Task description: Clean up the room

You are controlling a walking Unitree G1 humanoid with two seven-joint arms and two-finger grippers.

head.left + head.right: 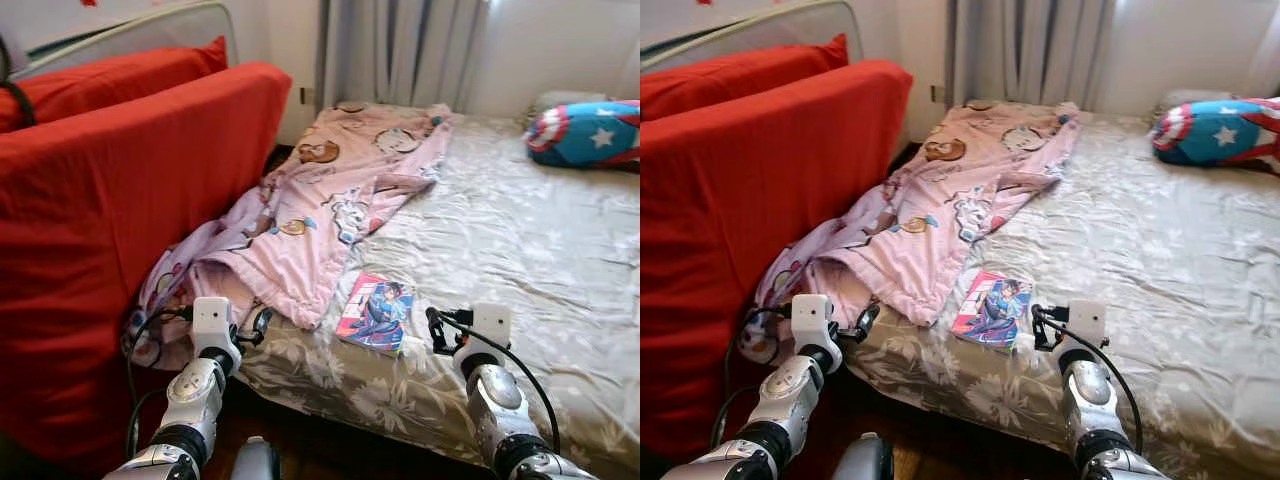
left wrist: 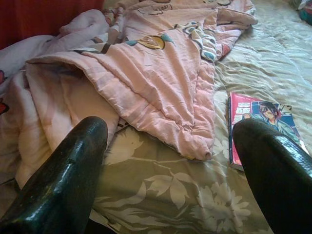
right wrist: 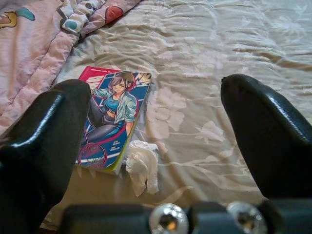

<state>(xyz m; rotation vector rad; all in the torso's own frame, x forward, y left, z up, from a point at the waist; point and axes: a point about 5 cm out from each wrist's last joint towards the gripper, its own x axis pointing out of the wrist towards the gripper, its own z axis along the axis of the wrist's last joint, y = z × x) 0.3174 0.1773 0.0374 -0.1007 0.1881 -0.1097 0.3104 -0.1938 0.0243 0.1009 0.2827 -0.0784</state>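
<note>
Ahead of you, a comic book [image 1: 376, 312] lies flat on the bed [image 1: 520, 260], just beside the pink blanket's [image 1: 320, 210] hem, long axis pointing away. Your right gripper [image 3: 156, 126], fingers spread and empty, is nearer; a crumpled tissue [image 3: 142, 165] touches the book. Your left gripper [image 2: 170, 175] gapes too.

The bed [image 1: 520, 250] in front of me is wearing a grey-green sheet with a pale leaf print, and it is lying rumpled all over. A pink cartoon blanket [image 1: 330, 200] is sprawling along its left side, one end spilling over the near corner. A comic book [image 3: 109, 119] is lying face up just beside the blanket's edge, with a crumpled white tissue [image 3: 142, 165] touching its near corner. A blue, red and white star cushion [image 1: 588, 132] is sitting at the far right.
</note>
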